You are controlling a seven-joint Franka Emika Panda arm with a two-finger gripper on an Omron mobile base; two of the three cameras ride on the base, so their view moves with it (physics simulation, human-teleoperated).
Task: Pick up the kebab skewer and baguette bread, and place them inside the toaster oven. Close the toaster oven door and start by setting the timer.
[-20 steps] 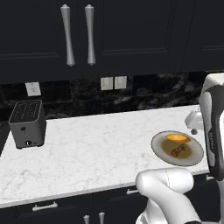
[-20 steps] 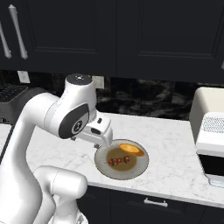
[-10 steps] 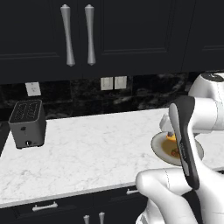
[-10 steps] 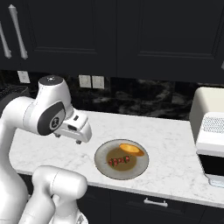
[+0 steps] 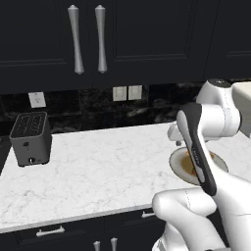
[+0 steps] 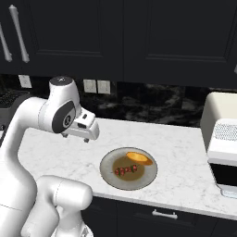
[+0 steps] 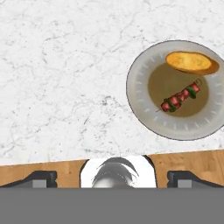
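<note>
Gripper (image 6: 74, 137) hung above white marble counter (image 6: 176, 152), at 9 o'clock of grey plate (image 6: 107, 172), jaws spread wide, holding nothing. Kebab skewer (image 7: 179, 97) lay on plate centre; baguette bread (image 7: 190, 61) sat at skewer's 12 o'clock in hand view, near plate rim, apart from skewer. Toaster oven (image 6: 221, 141) stood at plate's 3 o'clock, well apart. Slot toaster (image 5: 30, 138) sat at counter's far left end.
</note>
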